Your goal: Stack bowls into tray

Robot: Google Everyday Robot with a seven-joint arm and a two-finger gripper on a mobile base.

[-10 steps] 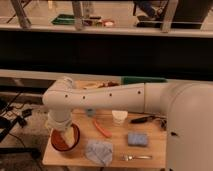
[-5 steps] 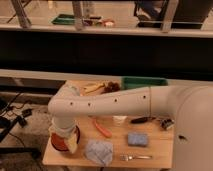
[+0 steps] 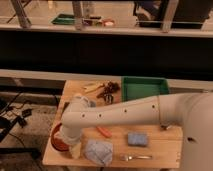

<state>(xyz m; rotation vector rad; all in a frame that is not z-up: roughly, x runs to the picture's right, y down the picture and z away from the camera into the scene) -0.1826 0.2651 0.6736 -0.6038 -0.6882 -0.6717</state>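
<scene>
The reddish-brown bowl sits at the front left corner of the wooden table, mostly hidden behind my arm. The green tray point(image 3: 142, 87) stands at the back right of the table, far from the bowl. My gripper point(image 3: 74, 148) hangs at the end of the white arm, down at the right side of the bowl, near the table's front edge.
A crumpled grey-blue cloth point(image 3: 98, 151) lies right of the gripper. A blue sponge point(image 3: 137, 139), a fork point(image 3: 136, 157) and an orange tool point(image 3: 104, 131) lie in the front middle. Dark utensils point(image 3: 107, 91) and a pale item point(image 3: 93, 87) are at the back.
My arm has swung lower; the gripper has come down by the bowl. The white cup is now hidden behind the arm.
</scene>
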